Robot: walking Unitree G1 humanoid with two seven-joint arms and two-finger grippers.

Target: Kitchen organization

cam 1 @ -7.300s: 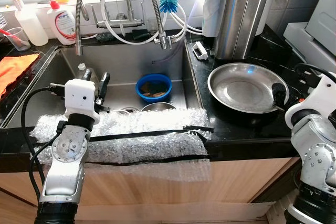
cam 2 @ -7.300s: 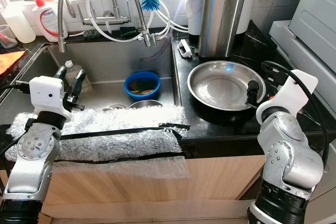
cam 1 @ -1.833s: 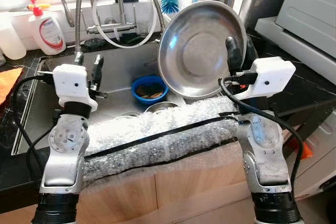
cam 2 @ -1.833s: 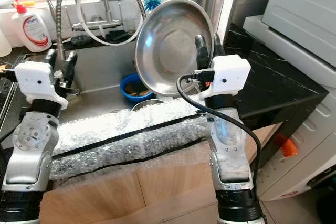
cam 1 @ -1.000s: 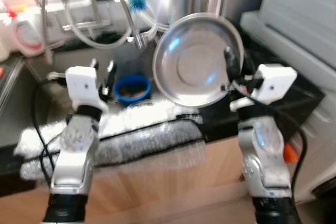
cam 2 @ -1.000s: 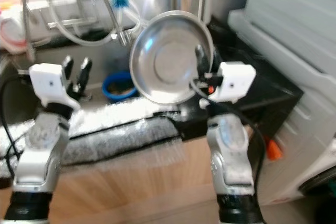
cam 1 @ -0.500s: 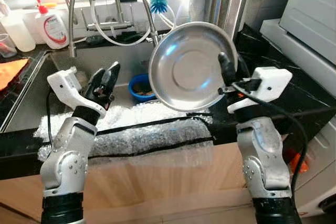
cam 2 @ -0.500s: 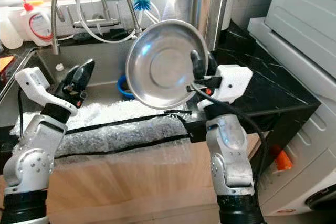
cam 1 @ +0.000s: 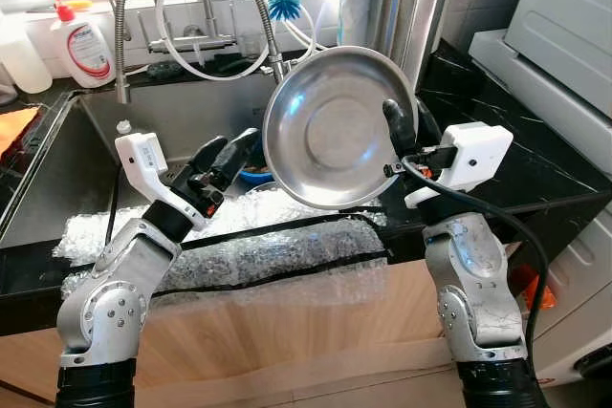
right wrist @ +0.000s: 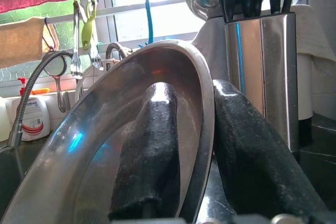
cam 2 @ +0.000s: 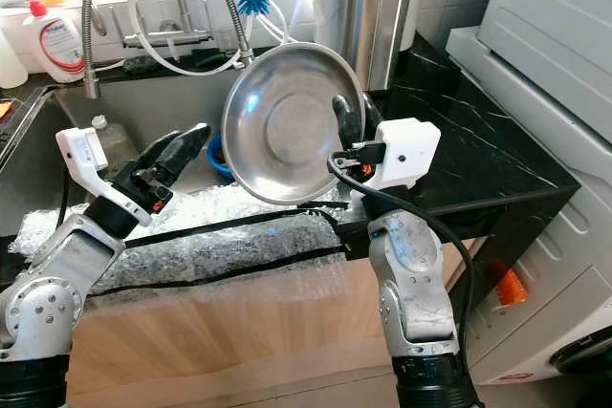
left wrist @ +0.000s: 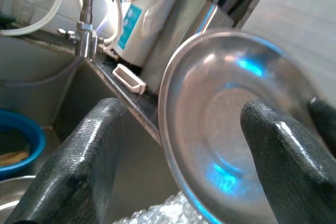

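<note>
Right gripper (cam 1: 406, 123) holds the steel pan (cam 1: 337, 127) upright above the sink's (cam 1: 72, 150) front edge, fingers pinched on its rim, one inside the bowl, one behind. Left gripper (cam 1: 228, 155) reaches toward the pan's near rim, fingers spread apart, holding nothing, just beside it.

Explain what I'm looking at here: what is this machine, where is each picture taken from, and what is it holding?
This is a humanoid robot standing at a kitchen sink. Two pictures come from cameras in its head, looking down; the other two sit on its wrists, looking along the black fingers. The right gripper pinches the rim of a steel pan, held up and tilted over the counter edge. The left gripper is open, reaching toward the pan. Bubble wrap pads the counter edge; a blue bowl lies in the sink.
</note>
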